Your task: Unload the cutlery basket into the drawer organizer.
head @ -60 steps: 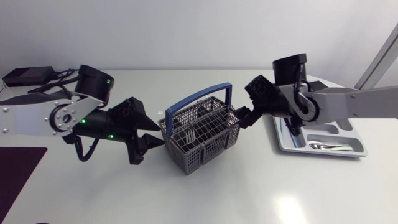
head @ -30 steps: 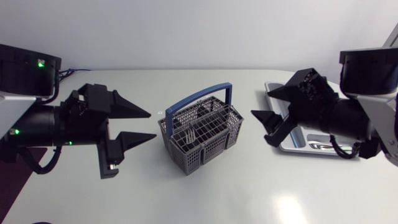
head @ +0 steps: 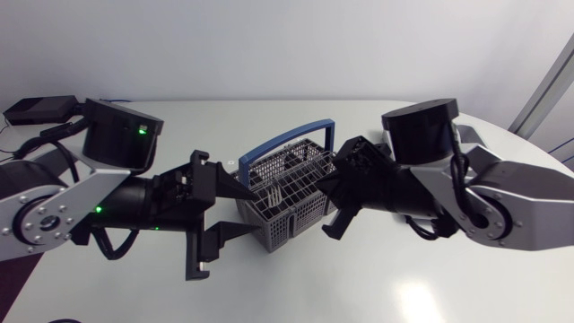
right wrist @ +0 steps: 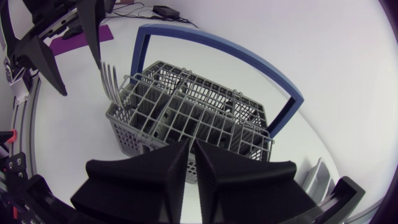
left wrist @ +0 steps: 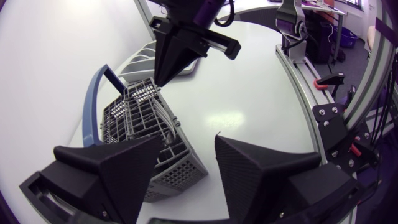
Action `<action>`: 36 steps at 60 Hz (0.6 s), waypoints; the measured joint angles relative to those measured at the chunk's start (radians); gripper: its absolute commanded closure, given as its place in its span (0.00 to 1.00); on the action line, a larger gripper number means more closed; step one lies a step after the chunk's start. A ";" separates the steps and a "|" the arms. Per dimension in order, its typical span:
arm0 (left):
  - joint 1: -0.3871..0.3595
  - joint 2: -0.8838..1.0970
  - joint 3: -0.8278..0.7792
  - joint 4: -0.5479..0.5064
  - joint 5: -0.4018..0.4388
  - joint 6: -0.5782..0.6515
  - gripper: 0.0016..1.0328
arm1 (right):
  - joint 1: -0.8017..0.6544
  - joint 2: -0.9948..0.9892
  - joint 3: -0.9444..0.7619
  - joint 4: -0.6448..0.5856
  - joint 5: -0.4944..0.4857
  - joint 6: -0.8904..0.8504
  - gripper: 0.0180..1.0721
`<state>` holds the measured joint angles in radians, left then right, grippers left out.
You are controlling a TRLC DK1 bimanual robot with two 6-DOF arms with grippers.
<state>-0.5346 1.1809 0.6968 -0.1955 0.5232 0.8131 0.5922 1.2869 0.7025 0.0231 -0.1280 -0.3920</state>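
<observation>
The grey cutlery basket (head: 289, 205) with a blue handle (head: 285, 142) stands mid-table, forks (head: 273, 192) upright in its front compartment. My left gripper (head: 257, 215) is open at the basket's front left corner, its fingers not touching anything. From the right, my right gripper (head: 325, 193) is above the basket's right side. In the right wrist view its fingers (right wrist: 191, 144) are together with nothing between them, above the basket (right wrist: 186, 112), and a fork (right wrist: 112, 84) stands at the far corner. The drawer organizer (left wrist: 142, 57) shows behind my right gripper (left wrist: 159, 79).
A black box (head: 40, 109) with cables lies at the table's back left. A dark purple mat (head: 7, 283) lies at the left front edge. My right arm (head: 484, 193) covers the organizer in the head view.
Both grippers have come in to the basket from either side. The right gripper's fingers, spread wide before, now stand together. The left gripper stays open.
</observation>
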 measured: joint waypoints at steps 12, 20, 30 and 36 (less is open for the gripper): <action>0.030 0.137 -0.008 0.086 0.003 0.000 0.31 | 0.011 0.129 0.056 0.064 0.000 0.004 0.90; 0.070 0.206 -0.012 0.113 0.013 0.020 0.31 | 0.011 0.185 0.063 0.068 0.000 0.003 0.90; 0.074 0.213 -0.012 0.123 0.018 0.026 0.31 | 0.009 0.192 0.062 0.071 -0.003 0.003 0.90; 0.074 0.164 -0.012 0.087 0.027 0.021 0.31 | 0.008 0.147 0.062 0.058 -0.007 0.004 0.90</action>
<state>-0.4606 1.3453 0.6849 -0.1085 0.5499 0.8345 0.6003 1.4338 0.7647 0.0807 -0.1352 -0.3882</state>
